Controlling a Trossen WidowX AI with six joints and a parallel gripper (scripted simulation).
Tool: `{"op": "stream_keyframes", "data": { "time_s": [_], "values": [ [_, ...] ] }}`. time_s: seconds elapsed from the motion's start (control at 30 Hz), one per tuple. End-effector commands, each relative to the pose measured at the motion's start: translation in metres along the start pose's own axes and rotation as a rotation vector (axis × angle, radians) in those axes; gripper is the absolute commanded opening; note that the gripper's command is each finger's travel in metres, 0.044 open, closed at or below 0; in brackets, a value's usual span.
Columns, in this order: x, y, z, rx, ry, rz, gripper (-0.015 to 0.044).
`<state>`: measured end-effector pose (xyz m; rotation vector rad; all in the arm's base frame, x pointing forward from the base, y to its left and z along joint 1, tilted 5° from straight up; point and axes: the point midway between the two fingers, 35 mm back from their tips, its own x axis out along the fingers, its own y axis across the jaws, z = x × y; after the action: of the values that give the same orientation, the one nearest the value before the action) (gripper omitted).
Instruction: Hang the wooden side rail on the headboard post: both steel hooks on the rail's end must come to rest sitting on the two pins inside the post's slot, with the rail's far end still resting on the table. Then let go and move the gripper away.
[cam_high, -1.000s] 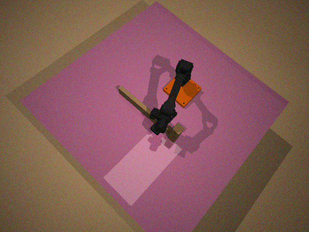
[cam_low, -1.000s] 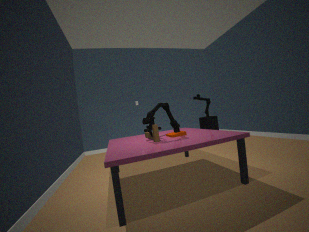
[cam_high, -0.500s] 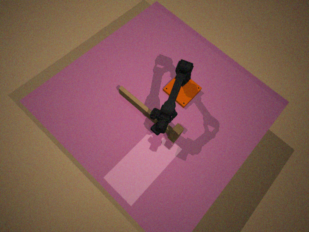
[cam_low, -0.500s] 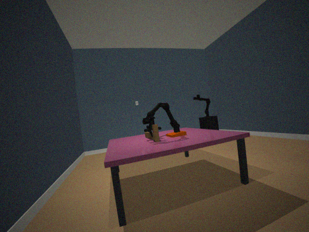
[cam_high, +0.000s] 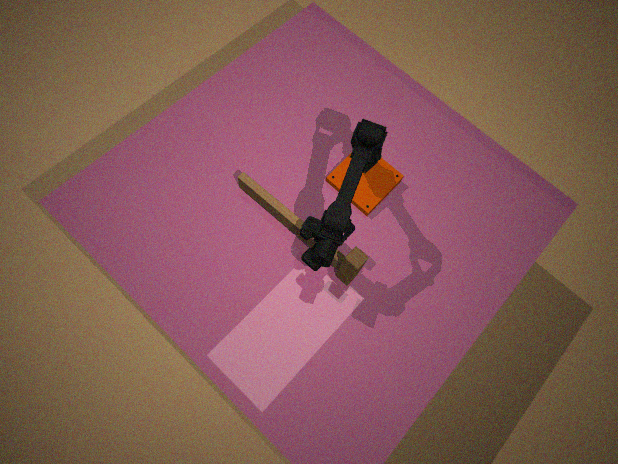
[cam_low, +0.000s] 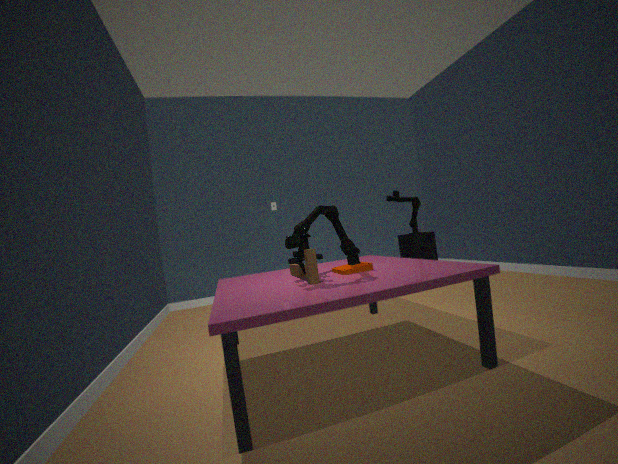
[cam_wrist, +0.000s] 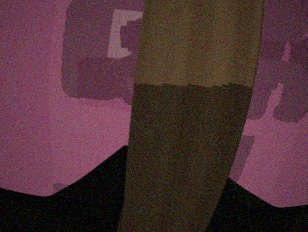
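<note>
The wooden side rail (cam_high: 270, 200) (cam_wrist: 189, 128) runs across the pink table from its far end at the upper left to the headboard post (cam_high: 353, 264) (cam_low: 311, 266). My gripper (cam_high: 320, 252) (cam_low: 297, 257) is shut on the rail close to the post. In the wrist view the rail fills the middle of the picture between my dark fingers. The steel hooks, the post's slot and its pins are hidden by my arm and the rail.
The arm's orange base plate (cam_high: 382, 185) (cam_low: 354, 268) is bolted on the pink table (cam_high: 150, 210) (cam_low: 280, 305) just behind the post. A pale rectangle of light (cam_high: 280, 340) lies on the table in front of the post. A second dark arm on a stand (cam_low: 415, 235) is behind the table.
</note>
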<state>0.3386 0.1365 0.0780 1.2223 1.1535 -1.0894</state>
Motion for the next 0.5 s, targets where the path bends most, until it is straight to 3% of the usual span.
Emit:
{"op": "stream_keyframes", "data": {
  "time_s": [0.0,0.47],
  "values": [
    [-0.0009,0.0017,-0.0013,0.003,0.004,0.006,0.0],
    [0.0014,0.0017,-0.0013,0.003,0.004,0.006,0.0]
  ]
}}
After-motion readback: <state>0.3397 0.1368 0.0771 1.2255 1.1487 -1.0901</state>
